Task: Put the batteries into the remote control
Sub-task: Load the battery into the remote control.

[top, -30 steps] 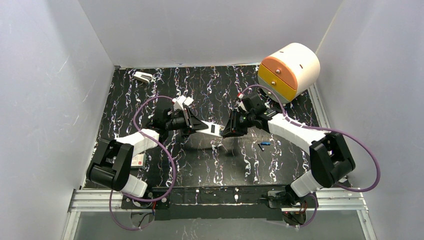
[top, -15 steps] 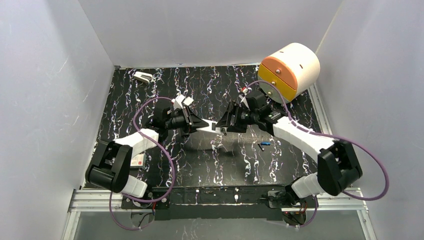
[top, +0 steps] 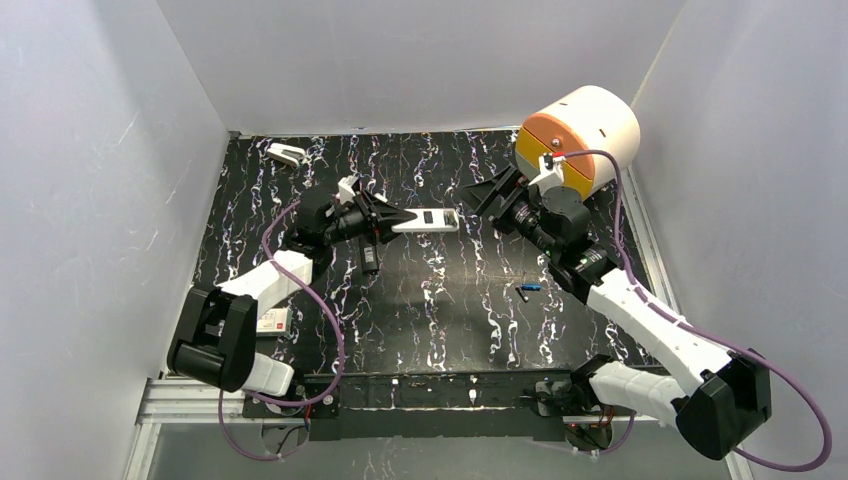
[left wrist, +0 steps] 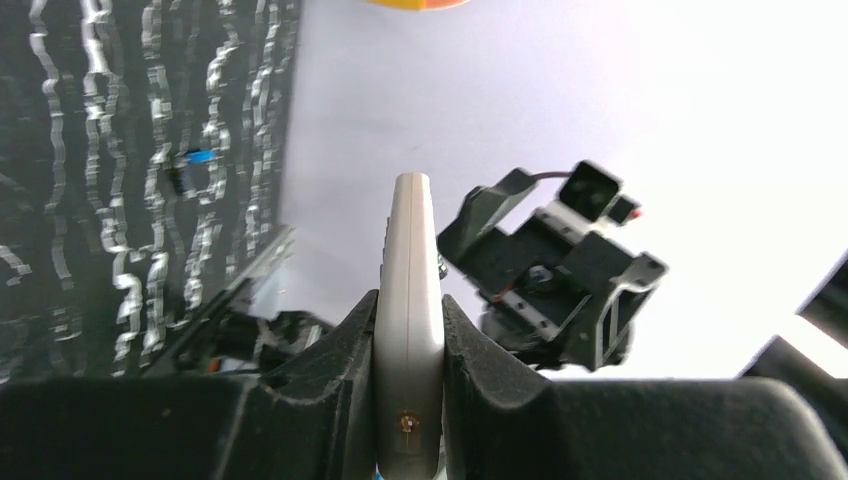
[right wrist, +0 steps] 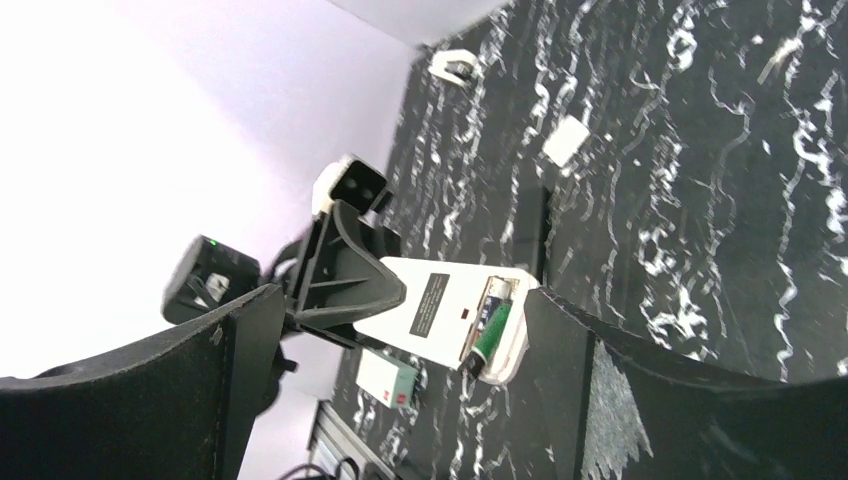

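From above, the left hand [top: 388, 221] is gripping the remote control [top: 428, 218] by one end, while the right hand [top: 488, 196] is hanging spread open just beside its far end. A loose battery [top: 528, 290] is lying on the counter [top: 440, 310]. In the left wrist view, the fingers [left wrist: 330, 350] are pinching the remote edge-on. In the right wrist view, a green battery [right wrist: 492, 330] is sitting in the remote's open compartment.

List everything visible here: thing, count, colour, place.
remote control: one, white, in the left gripper
green battery: one, in the remote's open bay
loose battery: at least one, blue-black, table, right of centre
drawer unit: one, cream, orange, yellow, back right
black bar: one, table, left of centre
small box: one, white-red, near left
clip-like item: one, white, back left
left gripper: shut on the remote control
right gripper: open, facing the remote
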You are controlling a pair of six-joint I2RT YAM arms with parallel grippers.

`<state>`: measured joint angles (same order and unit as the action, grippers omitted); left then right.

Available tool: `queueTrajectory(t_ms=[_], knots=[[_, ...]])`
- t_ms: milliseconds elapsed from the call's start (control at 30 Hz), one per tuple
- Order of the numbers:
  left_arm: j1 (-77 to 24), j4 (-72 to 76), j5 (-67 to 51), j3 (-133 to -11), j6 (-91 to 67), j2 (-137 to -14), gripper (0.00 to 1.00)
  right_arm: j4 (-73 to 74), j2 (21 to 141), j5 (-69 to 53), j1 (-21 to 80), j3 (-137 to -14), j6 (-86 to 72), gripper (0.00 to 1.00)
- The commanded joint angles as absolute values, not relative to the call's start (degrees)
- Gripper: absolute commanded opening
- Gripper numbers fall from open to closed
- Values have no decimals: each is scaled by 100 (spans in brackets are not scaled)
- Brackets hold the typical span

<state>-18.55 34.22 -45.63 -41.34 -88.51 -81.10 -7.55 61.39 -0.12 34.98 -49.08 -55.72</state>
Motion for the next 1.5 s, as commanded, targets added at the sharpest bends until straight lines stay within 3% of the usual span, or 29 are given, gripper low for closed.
queueTrajectory(t_ms=[0,333,833,1167,1467], knots=[[-1975,4698,-4222,-4179,-10424,-7733,0,-1821,6016,211,3504,-4544,-6068,99],[-2145,4421,-3950,-4463,-10371,-7189,0,-3308,5817,51,3505,-3941,-6572,99],[-2145,4421,-3964,-4474,-10274,-7269,0,-3691,6005,-316,3498,-3864,-6936,98],[-2152,4425,-3994,-4467,-10239,-7236,0,-3991,6400,-536,3498,-3975,-7216,67],[-2147,4421,-4119,-4554,-10040,-7192,0,-3891,6692,-493,3498,-4134,-7390,49]])
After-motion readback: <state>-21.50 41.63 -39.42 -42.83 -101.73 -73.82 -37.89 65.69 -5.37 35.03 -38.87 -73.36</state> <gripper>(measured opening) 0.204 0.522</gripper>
